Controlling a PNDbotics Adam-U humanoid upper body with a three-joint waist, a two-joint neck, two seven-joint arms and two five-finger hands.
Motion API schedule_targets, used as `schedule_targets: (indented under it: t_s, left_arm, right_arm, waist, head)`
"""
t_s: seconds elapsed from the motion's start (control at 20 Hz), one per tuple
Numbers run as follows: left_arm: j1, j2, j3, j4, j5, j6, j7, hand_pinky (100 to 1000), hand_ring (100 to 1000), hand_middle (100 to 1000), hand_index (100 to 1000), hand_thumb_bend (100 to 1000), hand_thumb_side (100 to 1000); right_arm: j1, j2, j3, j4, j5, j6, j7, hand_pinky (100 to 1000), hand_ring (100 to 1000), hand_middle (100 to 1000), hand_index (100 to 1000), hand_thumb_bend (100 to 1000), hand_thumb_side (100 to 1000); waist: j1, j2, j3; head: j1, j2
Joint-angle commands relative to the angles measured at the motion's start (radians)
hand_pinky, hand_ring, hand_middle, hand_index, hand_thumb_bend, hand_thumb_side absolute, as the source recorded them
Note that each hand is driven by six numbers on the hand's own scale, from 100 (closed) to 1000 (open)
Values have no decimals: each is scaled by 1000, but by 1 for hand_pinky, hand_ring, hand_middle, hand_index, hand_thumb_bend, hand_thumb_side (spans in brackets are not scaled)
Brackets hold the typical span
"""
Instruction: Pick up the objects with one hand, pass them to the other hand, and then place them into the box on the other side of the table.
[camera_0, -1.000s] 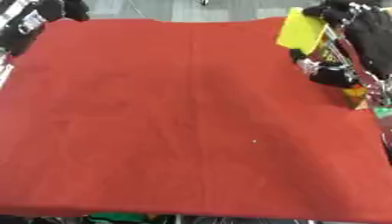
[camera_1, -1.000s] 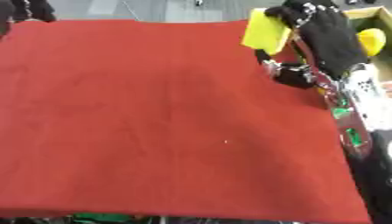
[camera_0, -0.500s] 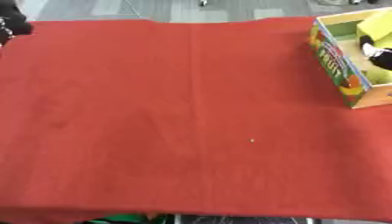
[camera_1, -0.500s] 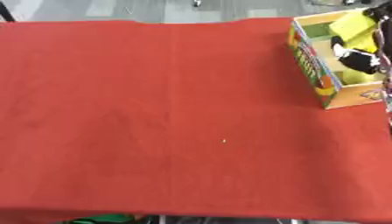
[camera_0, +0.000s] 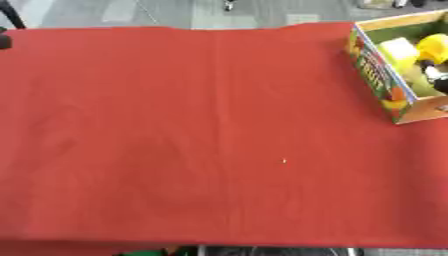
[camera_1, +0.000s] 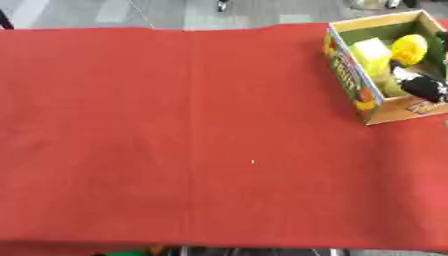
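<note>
- Left eye view: box (camera_0: 378, 75) sits at the worktop's far right corner, yellow objects (camera_0: 418, 49) inside. The right hand is open; the left hand's finger state cannot be told.
- Right eye view: red cloth (camera_1: 175, 130) bears only a white speck (camera_1: 253, 161). Placing appears complete; next move calls for another object, none evident.

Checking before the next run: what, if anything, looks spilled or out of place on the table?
Nothing stands out. The box sits upright at the right edge of the red cloth, its yellow items inside; only a tiny pale speck lies mid-cloth.
</note>
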Motion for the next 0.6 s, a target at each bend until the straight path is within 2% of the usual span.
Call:
schedule_targets:
  t_s: [0.05,0.15,0.25,0.45,0.6]
  left_arm:
    - [0,-8,20,-36,-19,3,29,731,596,559,733,645,740]
    - [6,-26,23,-44,-30,6,44,729,592,555,729,624,742]
    - [13,-47,28,-52,-53,8,62,729,592,555,727,607,746]
    - [27,-98,33,-75,-135,4,98,729,594,557,724,558,761]
    - [37,-151,34,-89,-208,3,127,730,597,560,723,537,773]
  right_arm:
    - [34,-9,-37,-182,-62,6,-37,817,888,952,884,307,577]
    - [86,21,-59,-300,-120,-2,-59,808,882,928,857,184,534]
    - [143,58,-79,-413,-185,-13,-80,801,879,922,846,132,526]
    - [249,136,-89,-596,-318,-42,-102,770,866,899,813,100,549]
    - [325,230,-83,-689,-439,-76,-105,755,858,889,789,100,590]
  waist:
    - [-20,-34,-2]
    - [-29,-35,-4]
    - [-38,-37,-5]
    - [-51,-42,2]
    - [-58,-49,17]
  head:
    - [-11,-2]
    - [-17,-2]
    - [-22,-2]
    - [-25,-2]
    - [-23,-2]
